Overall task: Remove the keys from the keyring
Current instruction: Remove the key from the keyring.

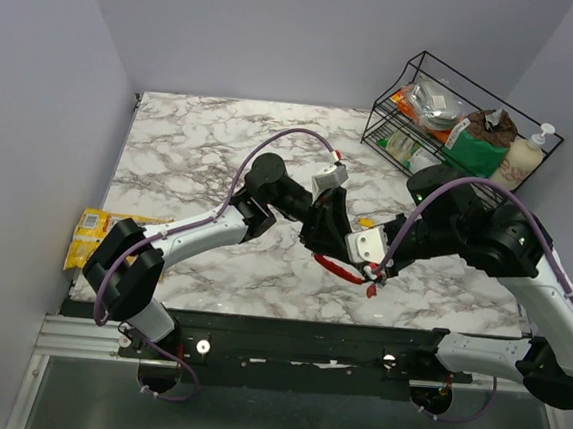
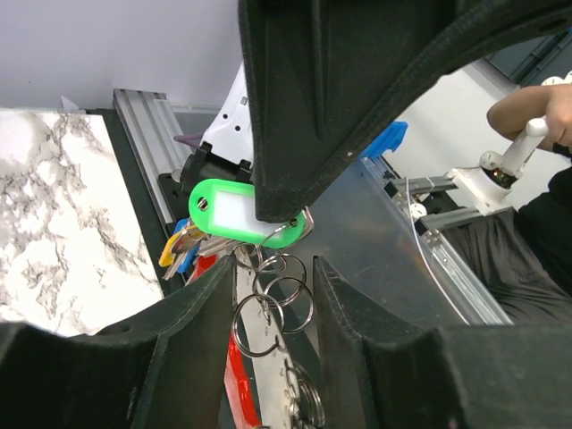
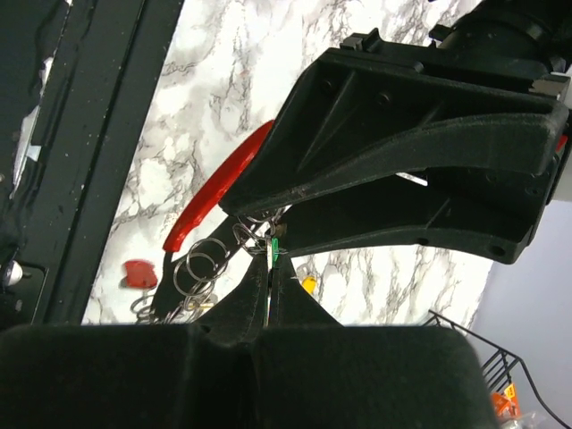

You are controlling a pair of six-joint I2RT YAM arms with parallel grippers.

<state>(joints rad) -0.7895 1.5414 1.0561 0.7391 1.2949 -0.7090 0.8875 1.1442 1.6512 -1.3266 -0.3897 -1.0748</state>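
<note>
- Nearest the lens, the right tool (image 3: 270, 290) has its black fingers pressed together. The thin edge of the green plastic-tagged key (image 3: 273, 252) rises out of the seam between them, so it pinches that tag.
- Just above that pinch, the left tool (image 2: 273, 255) stands with its jaws partway apart, straddling the chain of thin steel split rings (image 2: 273, 308), with the same green tag beyond its fingertips. Its upper finger is clear of the tag, but I cannot tell whether it presses on anything.
- The red and grey curved keyring (image 3: 219, 189) hangs beneath the left tool and just beside the right tool, with the rings strung between it and the keys.
- The yellow and blue tagged keys (image 2: 177, 246) dangle just past the green one, off the left tool's tip.
- A small red tagged key (image 3: 140, 273) hangs from the bunch over the white marble-patterned table (image 1: 191, 156).
- The tags look light, stiff and smooth, so an edge pinch may slip. The flat faces seem the safer hold.
- The split rings look thin and springy, poor to grip. The stiff red back of the keyring seems the best place for a steadying hold.
</note>
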